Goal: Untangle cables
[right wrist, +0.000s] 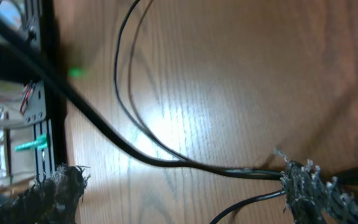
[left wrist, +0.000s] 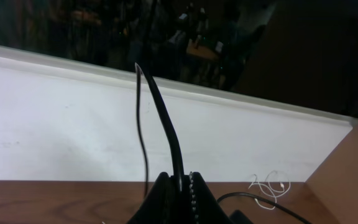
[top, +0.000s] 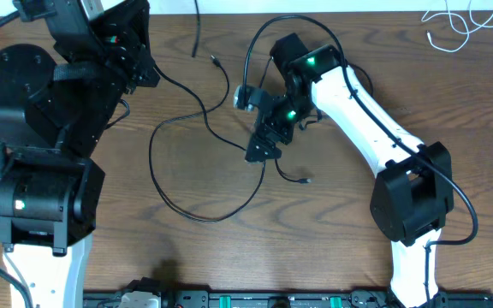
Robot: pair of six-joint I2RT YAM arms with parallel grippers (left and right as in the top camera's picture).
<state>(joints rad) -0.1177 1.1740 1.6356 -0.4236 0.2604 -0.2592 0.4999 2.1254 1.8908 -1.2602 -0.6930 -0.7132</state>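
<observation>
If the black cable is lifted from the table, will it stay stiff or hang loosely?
Probably floppy: the black cable lies in loose curves across the table. Likely light, since it is thin. Above the shut left hand a short piece stands up, so short lengths may hold some shape.

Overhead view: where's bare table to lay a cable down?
Bare wood front centre, between the black cable loop and the front rail; also far right, below the white cable, beyond the right arm. Crowded mid-table around the right gripper and everywhere under the left arm.
</observation>
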